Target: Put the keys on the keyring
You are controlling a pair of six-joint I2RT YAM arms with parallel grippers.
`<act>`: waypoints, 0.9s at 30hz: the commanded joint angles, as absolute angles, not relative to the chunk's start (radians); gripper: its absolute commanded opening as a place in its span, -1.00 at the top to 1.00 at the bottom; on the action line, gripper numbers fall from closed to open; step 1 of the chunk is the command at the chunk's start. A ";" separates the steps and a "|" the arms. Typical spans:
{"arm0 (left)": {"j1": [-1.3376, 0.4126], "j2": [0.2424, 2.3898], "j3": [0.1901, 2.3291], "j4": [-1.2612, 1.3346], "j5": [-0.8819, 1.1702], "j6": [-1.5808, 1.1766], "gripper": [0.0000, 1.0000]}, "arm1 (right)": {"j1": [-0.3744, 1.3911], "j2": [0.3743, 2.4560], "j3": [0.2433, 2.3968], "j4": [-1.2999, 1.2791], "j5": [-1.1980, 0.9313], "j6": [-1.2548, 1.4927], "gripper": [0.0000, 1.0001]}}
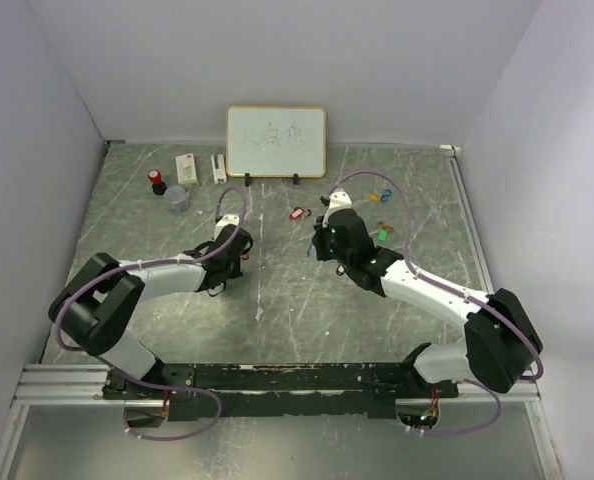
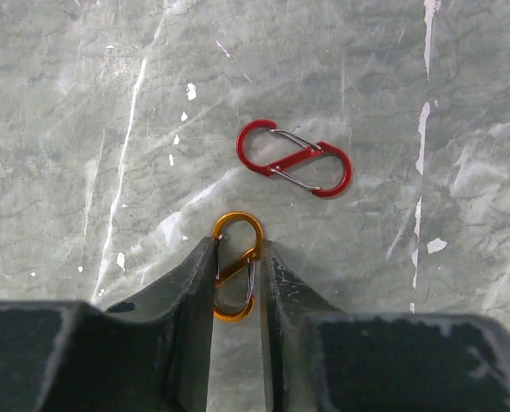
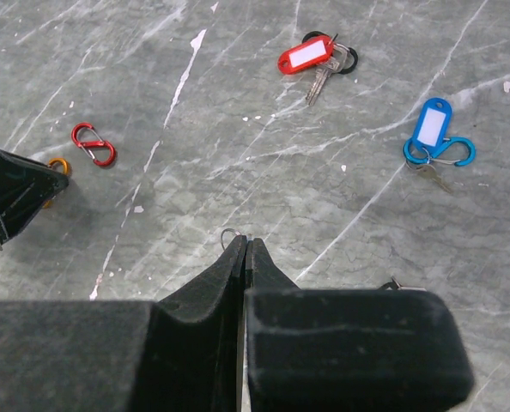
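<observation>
My left gripper (image 2: 238,245) is closing on an orange S-shaped clip (image 2: 237,225); both fingers touch its sides. A red S-shaped clip (image 2: 293,158) lies on the table just ahead of it. My right gripper (image 3: 245,242) is shut, and a thin metal ring (image 3: 228,234) sticks out at its tip; the rest of what it holds is hidden. A red key tag (image 3: 306,58) with a metal key lies further ahead. A blue key tag (image 3: 433,123) hangs on a blue clip (image 3: 440,153). In the top view the left gripper (image 1: 235,265) and right gripper (image 1: 317,248) are near mid-table.
A small whiteboard (image 1: 276,141) stands at the back. A red-topped item (image 1: 158,182), a grey cup (image 1: 178,197) and white blocks (image 1: 188,166) sit at the back left. More coloured tags (image 1: 382,234) lie right of the right gripper. Walls close in three sides.
</observation>
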State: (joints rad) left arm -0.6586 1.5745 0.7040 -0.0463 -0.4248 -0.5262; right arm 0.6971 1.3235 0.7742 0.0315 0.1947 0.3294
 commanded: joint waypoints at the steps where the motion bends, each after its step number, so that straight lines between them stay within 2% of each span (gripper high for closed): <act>1: -0.676 1.587 0.680 -0.134 -0.350 -0.553 0.48 | 0.704 1.291 0.764 0.032 0.203 0.336 1.00; 2: -0.676 1.585 0.681 -0.134 -0.348 -0.555 0.55 | 0.705 1.289 0.763 0.032 0.205 0.333 1.00; 4: -0.676 1.583 0.688 -0.137 -0.346 -0.554 0.83 | 0.705 1.292 0.775 0.021 0.207 0.325 1.00; 5: -0.676 1.582 0.694 -0.143 -0.346 -0.554 0.86 | 0.705 1.295 0.782 0.019 0.207 0.321 1.00; 17: -0.676 1.520 0.788 -0.185 -0.322 -0.528 0.86 | 0.732 1.341 0.786 0.055 0.159 0.282 1.00; 27: -0.676 1.521 0.961 -0.197 -0.164 -0.496 0.86 | 0.795 1.409 0.820 0.058 0.218 0.229 1.00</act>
State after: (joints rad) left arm -0.6704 1.5394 0.9184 -0.1905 -0.2592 -0.5091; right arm 0.7715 1.3907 0.7921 0.0372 0.1783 0.2592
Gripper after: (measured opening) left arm 0.090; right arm 0.006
